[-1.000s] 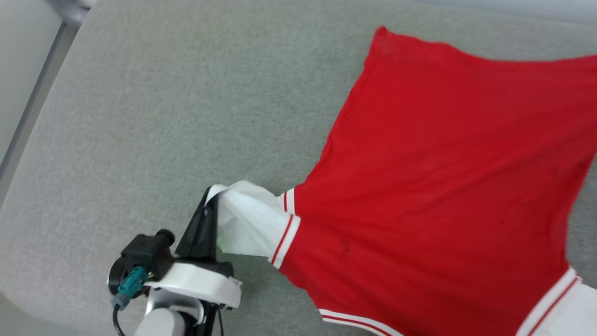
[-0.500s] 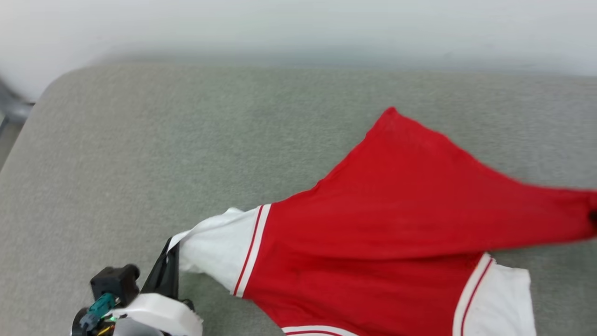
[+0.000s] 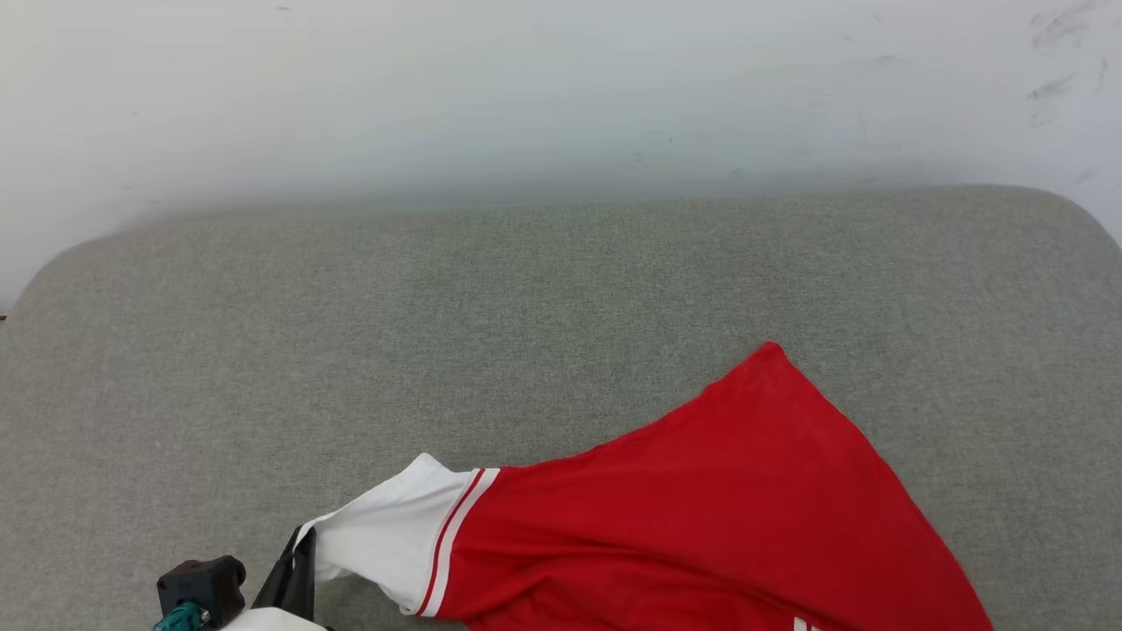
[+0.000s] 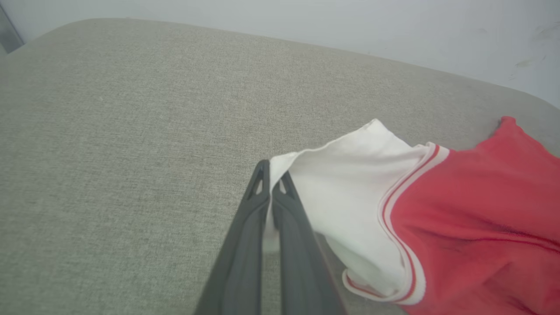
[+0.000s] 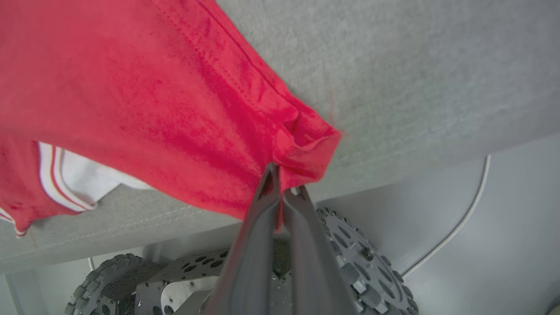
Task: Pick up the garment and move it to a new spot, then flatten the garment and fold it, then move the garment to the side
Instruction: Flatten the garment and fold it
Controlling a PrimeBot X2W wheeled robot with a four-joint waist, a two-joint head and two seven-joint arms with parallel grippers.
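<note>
Red garment [image 3: 701,517] over broad grey cushion [image 3: 351,350], left fingers [image 4: 267,194] clamped on sleeve edge, right fingers [image 5: 273,188] on hem.

head view: garment [image 3: 701,535] runs off the bottom edge, lower part cut away. white mark [image 3: 799,624] at that edge is sliced through, unreadable. left gripper [image 3: 301,548] sits mostly below frame; one dark finger and a black block [image 3: 202,583] show, jaw gap not readable here

left wrist view: strip of white cloth visible between the pressed-together fingers [image 4: 245,245]

right wrist view: right gripper [image 5: 282,181] tips buried in a red hem fold; wheeled base [image 5: 350,262] cut by the bottom edge
</note>
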